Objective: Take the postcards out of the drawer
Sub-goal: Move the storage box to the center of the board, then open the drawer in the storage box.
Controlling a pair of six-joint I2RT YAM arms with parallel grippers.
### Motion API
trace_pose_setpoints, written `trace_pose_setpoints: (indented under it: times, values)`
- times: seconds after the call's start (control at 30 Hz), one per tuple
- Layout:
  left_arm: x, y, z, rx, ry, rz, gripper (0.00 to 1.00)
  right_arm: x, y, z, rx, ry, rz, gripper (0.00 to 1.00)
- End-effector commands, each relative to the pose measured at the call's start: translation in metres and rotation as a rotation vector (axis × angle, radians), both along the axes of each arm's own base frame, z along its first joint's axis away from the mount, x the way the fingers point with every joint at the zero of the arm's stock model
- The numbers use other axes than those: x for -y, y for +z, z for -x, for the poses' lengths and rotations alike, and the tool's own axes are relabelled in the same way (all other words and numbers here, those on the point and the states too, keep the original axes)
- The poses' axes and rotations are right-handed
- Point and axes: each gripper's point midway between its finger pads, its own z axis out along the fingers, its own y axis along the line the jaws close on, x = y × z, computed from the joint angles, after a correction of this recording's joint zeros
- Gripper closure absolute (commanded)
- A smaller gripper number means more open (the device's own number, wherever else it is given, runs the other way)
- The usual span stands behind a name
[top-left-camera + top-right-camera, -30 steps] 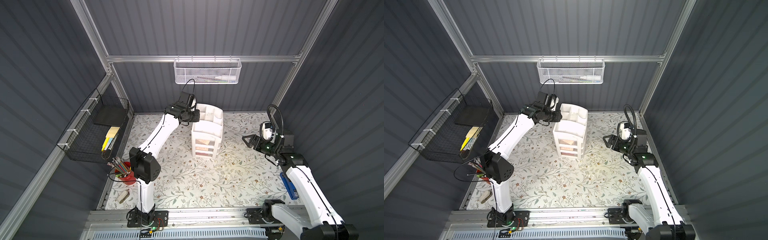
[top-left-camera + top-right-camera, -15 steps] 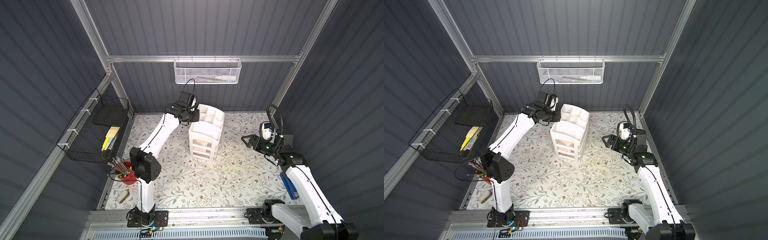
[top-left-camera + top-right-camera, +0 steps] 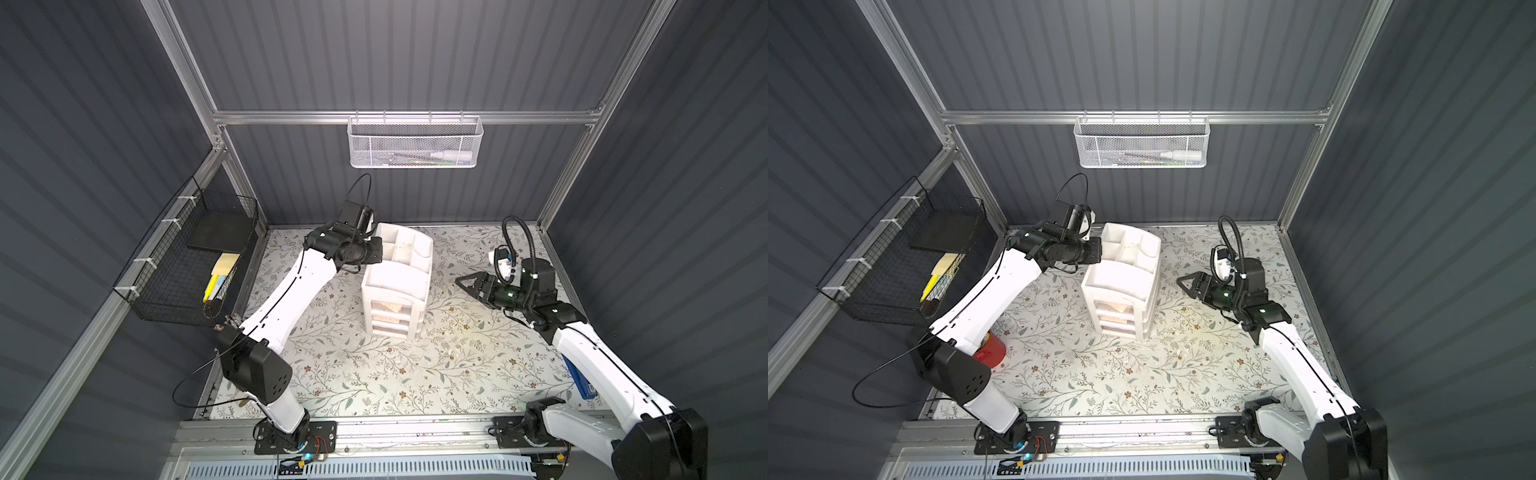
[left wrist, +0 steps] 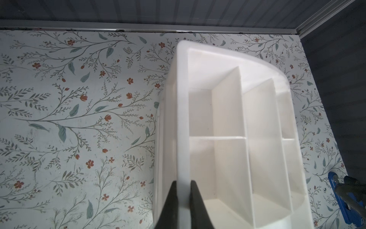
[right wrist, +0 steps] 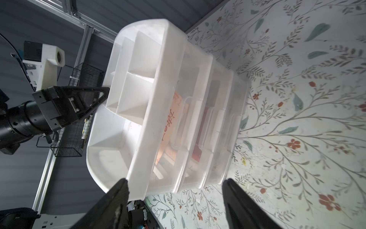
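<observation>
Right wrist view: over the floral-papered table stands the white plastic organizer, with open compartments on top and frosted drawers below. The postcards lie inside the drawers, peach and red, blurred by the plastic. Both top views show only a peach sliver. The left gripper pinches the organizer's rim, and the right gripper is spread wide nearby.

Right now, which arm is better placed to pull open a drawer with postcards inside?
Right, probably. The right gripper is open, empty and aimed at the drawers; the left gripper is shut on the organizer rim, dragging it toward the front left.
</observation>
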Motion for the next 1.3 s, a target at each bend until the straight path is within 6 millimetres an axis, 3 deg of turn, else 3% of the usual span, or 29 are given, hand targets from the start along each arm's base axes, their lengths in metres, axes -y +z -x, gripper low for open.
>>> trace_pose_setpoints:
  times: [0.0,0.13,0.27,0.4,0.43,0.53,0.6,0.9,1.13,1.27]
  values:
    - [-0.023,0.013,0.023,0.031,0.049,-0.021,1.0,-0.018,0.007,0.0,0.025,0.009,-0.062,0.24]
    - [-0.046,0.017,0.038,0.07,0.105,-0.055,1.0,-0.039,-0.002,0.005,0.015,0.04,-0.093,0.25]
    - [-0.057,0.009,0.044,0.055,0.121,-0.082,1.0,-0.061,-0.007,0.007,-0.001,0.088,-0.121,0.28]
    - [-0.065,0.0,0.042,0.037,0.13,-0.068,1.0,-0.075,-0.003,0.009,0.016,0.116,-0.139,0.28]
    - [-0.068,-0.002,0.04,0.04,0.132,-0.058,1.0,-0.08,-0.013,0.007,-0.006,0.123,-0.131,0.28]
    - [-0.075,-0.012,0.033,0.017,0.138,-0.018,1.0,-0.087,-0.015,0.005,-0.011,0.136,-0.129,0.28]
    - [-0.079,-0.03,0.032,-0.019,0.139,-0.005,1.0,-0.091,-0.014,0.004,-0.011,0.147,-0.137,0.28]
    - [-0.074,-0.043,0.015,-0.012,0.099,0.006,1.0,-0.107,-0.012,-0.009,0.009,0.188,-0.184,0.29]
    - [-0.068,-0.046,0.006,-0.024,0.069,0.036,1.0,-0.117,-0.014,-0.025,0.019,0.195,-0.228,0.37]
    - [-0.07,-0.046,0.008,-0.024,0.079,0.037,1.0,-0.122,-0.012,-0.031,0.023,0.216,-0.274,0.48]
